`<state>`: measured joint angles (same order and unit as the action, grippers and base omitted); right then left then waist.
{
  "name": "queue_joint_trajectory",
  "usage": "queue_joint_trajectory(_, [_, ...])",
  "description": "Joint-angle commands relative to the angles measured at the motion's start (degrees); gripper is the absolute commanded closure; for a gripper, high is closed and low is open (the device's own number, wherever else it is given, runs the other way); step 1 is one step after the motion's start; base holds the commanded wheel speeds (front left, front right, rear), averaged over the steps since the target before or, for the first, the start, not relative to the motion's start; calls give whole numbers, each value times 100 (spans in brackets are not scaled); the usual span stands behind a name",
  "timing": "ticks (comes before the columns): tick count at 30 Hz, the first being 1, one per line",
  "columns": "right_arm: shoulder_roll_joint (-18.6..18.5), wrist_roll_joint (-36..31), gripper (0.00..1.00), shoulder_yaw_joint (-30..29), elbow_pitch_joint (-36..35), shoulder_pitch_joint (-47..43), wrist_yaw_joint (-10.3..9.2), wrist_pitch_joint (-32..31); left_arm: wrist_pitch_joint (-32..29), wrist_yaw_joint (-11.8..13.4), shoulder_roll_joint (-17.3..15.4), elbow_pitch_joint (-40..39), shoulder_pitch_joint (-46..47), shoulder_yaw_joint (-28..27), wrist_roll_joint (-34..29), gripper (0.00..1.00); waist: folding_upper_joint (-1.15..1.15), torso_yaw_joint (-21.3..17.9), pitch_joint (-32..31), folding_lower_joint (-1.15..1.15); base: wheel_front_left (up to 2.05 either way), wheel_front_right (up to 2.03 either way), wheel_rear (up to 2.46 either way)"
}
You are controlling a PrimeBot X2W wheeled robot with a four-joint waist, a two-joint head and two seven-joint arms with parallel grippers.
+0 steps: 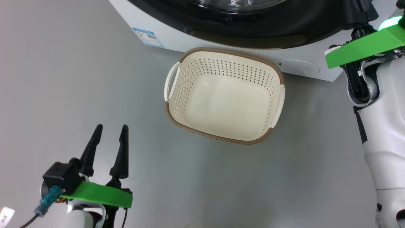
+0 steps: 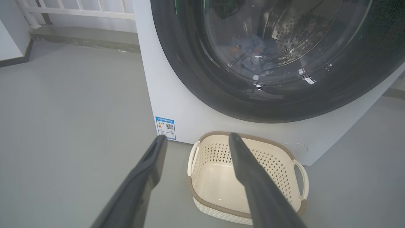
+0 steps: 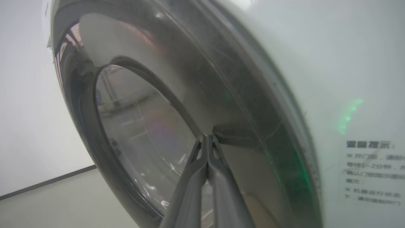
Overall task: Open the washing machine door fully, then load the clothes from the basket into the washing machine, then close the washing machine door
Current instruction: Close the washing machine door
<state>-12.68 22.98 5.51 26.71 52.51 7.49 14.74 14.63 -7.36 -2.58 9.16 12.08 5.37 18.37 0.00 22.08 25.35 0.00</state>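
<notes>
Head view | left fingers (image 1: 121, 152) apart | right fingers (image 3: 221, 180) together by washing machine door (image 3: 196, 79) | basket (image 1: 177, 104) beneath

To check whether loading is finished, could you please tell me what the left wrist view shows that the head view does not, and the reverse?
Left wrist view, beyond the head view: the clothes lying behind the glass of the washing machine door, and a white railing at the back.
Head view, beyond the left wrist view: the right arm's pale forearm and its green bracket.
Both: the empty basket in front of the washing machine, the blue label, and the left gripper with jaws open.
</notes>
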Motion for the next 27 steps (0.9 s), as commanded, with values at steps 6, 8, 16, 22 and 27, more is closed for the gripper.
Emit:
queue_joint_trajectory(6, [168,-169,100,-131,-105,279,0,26,37,-13,-117,-150,172,-134,12,0,0,34,56,0,0,0,0])
queue_joint_trajectory(8, [192,-177,100,-79,-144,230,0,26,37,-13,-117,-143,174,-150,12,0,0,16,45,0,0,0,0])
queue_joint_trajectory(16, [150,-68,95,397,-182,-448,0,26,37,-13,-200,26,44,-233,-19,0,0,-199,-313,0,0,0,0])
queue_joint_trajectory(22, [105,63,0,650,-196,-1052,0,26,37,-13,-358,182,-94,-268,4,0,0,-471,-672,0,0,0,0])
queue_joint_trajectory(27, [70,128,0,734,-209,-1545,0,26,37,-13,-521,293,-179,-268,52,0,0,-714,-954,0,0,0,0])
